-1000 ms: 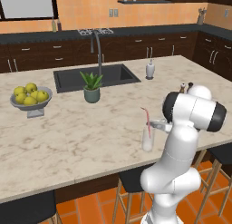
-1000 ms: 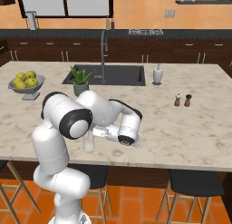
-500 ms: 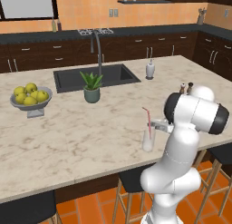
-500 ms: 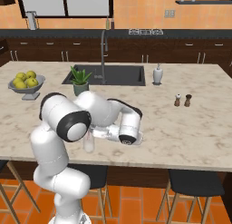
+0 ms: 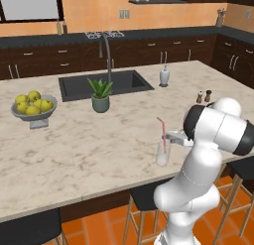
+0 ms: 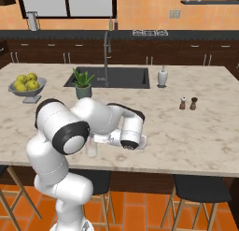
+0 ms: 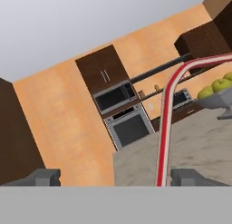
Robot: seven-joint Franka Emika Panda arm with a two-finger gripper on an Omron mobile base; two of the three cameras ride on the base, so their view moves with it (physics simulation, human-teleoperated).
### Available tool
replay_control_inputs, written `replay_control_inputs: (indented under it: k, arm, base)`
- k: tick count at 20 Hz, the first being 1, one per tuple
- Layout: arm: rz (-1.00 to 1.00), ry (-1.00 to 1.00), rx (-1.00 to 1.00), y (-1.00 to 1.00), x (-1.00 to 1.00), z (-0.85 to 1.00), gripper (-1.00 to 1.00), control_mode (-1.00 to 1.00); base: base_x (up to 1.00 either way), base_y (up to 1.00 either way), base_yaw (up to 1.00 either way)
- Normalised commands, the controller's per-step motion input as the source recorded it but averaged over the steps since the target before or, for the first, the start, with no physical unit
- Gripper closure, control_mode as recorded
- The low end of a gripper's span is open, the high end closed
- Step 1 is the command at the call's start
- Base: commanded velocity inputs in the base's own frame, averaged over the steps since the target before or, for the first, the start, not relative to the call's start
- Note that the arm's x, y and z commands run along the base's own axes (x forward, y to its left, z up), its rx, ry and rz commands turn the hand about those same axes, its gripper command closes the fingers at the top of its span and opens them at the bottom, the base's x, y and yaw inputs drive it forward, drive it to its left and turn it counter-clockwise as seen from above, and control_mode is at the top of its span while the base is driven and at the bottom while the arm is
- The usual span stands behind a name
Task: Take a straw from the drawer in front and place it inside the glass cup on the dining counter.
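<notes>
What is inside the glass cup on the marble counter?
The striped straw stands in the glass cup, its bent tip above the rim. Its lower end is hard to see through the glass.

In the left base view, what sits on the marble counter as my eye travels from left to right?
Fruit bowl → potted plant → glass cup holding the straw → salt and pepper shakers.

Both base views look forward and down over the dining counter [image 5: 74,150], sharing its sink [image 6: 122,76]. Hand view sits close, facing the far oven [image 7: 129,128].
</notes>
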Motion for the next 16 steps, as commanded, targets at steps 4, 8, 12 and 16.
replay_control_inputs:
  k: [4, 8, 12, 16]
  arm:
    - [0.00, 0.00, -0.12, -0.02, 0.04, -0.26, -1.00, -1.00]
    - [0.00, -0.05, -0.20, 0.00, 0.22, -0.07, -1.00, -1.00]
    - [0.00, -0.18, -0.23, 0.00, 0.02, -0.12, -1.00, -1.00]
    - [0.00, -0.20, -0.23, 0.00, 0.00, -0.30, -1.00, -1.00]
  base:
    - [0.00, 0.00, 0.00]
    - [0.00, 0.00, 0.00]
    - [0.00, 0.00, 0.00]
    - [0.00, 0.00, 0.00]
